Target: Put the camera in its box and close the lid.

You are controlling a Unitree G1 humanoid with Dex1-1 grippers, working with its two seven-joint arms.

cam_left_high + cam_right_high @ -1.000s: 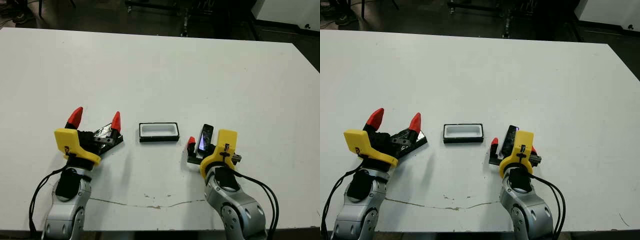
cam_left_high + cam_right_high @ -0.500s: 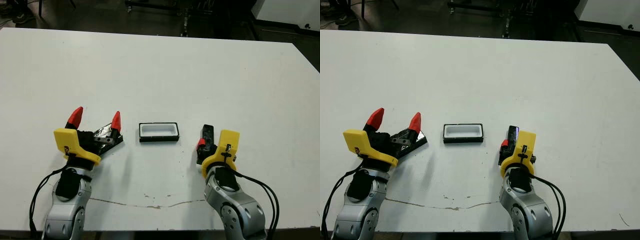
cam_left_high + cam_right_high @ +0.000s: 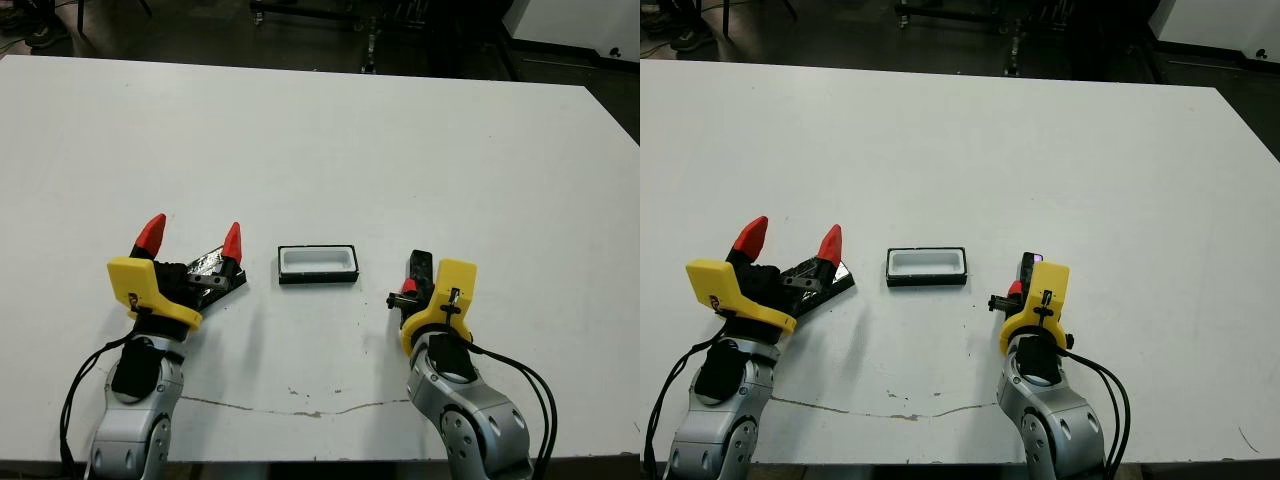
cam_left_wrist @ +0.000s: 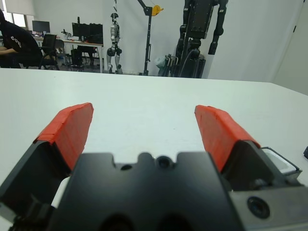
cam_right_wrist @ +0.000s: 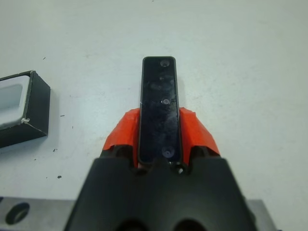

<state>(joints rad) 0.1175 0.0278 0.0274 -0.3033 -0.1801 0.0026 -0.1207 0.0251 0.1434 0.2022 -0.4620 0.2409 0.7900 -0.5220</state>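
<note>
Two grippers: both sit at the near edge of the white table (image 3: 320, 130).
Head views, right gripper (image 3: 412, 287): its red-tipped fingers are pinched onto the small dark flat oblong camera (image 3: 420, 270), just right of the box.
Head views, box: the shallow rectangular tray, black outside and white inside (image 3: 318, 264), lies open between the two grippers.
Head views, left gripper (image 3: 192, 238): fingers spread wide and holding nothing, one red tip over the flat glossy black lid (image 3: 215, 270) lying left of the box.
Left wrist view: red fingers (image 4: 70, 130) stand well apart over bare table.
Right wrist view: red fingers (image 5: 124, 129) press both long sides of the camera (image 5: 159, 108), which sticks out past them; the box (image 5: 19, 108) lies near.
Change: a second ago the right gripper's fingers stood apart around the camera; they have since come together on it. The left gripper has stayed put.
</note>
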